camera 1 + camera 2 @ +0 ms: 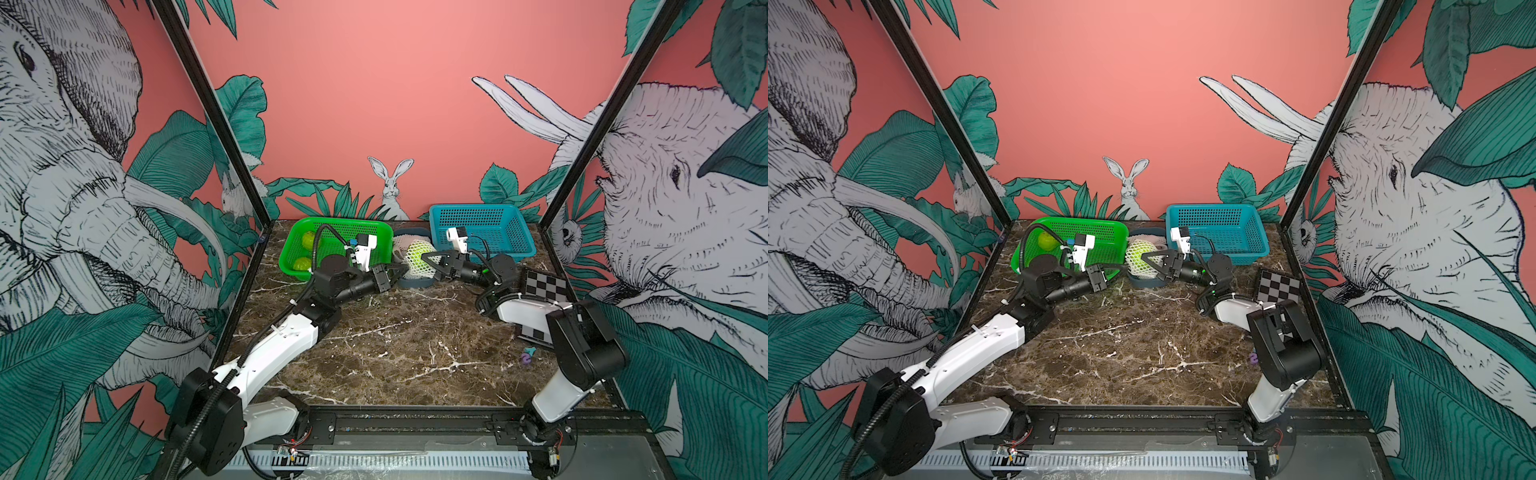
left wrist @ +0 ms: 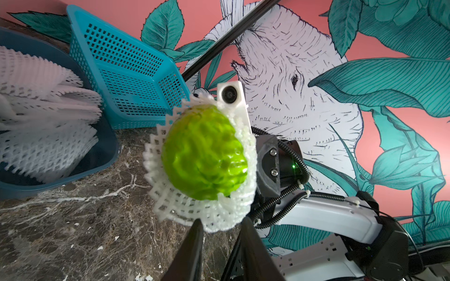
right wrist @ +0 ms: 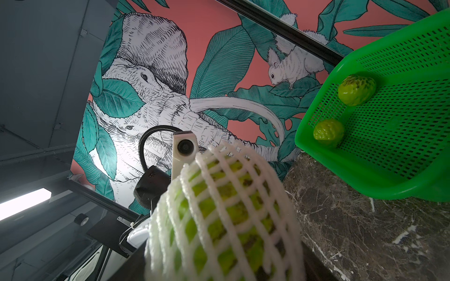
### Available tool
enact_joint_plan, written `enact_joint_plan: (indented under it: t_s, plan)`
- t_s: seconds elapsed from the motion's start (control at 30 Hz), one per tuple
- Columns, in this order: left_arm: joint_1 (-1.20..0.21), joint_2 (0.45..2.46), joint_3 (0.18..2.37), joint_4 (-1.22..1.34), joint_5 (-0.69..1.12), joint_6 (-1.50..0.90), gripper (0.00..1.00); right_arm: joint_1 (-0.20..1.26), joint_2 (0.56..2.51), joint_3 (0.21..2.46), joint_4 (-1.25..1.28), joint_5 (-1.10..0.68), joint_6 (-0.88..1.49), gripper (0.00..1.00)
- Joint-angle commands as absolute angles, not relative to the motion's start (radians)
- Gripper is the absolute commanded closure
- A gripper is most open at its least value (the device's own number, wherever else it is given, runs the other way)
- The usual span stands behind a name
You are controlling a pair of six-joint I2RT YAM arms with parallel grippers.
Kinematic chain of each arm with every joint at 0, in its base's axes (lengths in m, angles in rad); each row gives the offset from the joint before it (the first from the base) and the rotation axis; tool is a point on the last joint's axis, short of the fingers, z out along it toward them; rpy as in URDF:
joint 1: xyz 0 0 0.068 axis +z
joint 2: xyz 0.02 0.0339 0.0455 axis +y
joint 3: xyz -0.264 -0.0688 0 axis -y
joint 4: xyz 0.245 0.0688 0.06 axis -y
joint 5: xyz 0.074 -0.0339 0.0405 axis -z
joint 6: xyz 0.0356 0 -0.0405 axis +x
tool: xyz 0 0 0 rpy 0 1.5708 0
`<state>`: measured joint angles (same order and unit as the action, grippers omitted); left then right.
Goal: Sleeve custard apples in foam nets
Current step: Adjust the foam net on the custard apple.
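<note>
The right gripper (image 1: pixel 1152 266) is clamped on a custard apple (image 2: pixel 204 155) sleeved in a foam net (image 2: pixel 219 214), held by the front rim of the grey-blue tub (image 1: pixel 411 284) on the desk (image 1: pixel 395 353). The left gripper (image 2: pixel 220 227) has its jaws parted, with the tips at the net's loose edge. Spare foam nets (image 2: pixel 43 102) fill the tub, and two bare custard apples (image 3: pixel 356 90) sit in the green basket (image 3: pixel 414 73) beside it.

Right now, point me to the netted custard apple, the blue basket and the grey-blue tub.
netted custard apple (image 2: pixel 204 155), left wrist view, bare green skin.
blue basket (image 1: pixel 498 237), in a top view, bare mesh floor.
grey-blue tub (image 2: pixel 73 175), left wrist view, outer wall.
</note>
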<state>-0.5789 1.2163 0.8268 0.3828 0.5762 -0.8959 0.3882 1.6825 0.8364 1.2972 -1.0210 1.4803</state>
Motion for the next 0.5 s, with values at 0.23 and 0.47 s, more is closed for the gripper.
enact_joint_plan:
  t_s: [0.23, 0.47]
  plan:
    - [-0.594, 1.253, 0.866, 0.389, 0.592, -0.873, 0.68, 0.391, 1.691, 0.859, 1.377, -0.998, 1.518, 0.27]
    - [-0.596, 1.260, 0.856, 0.383, 0.553, -0.871, 0.58, 0.392, 1.702, 0.861, 1.405, -1.003, 1.541, 0.27]
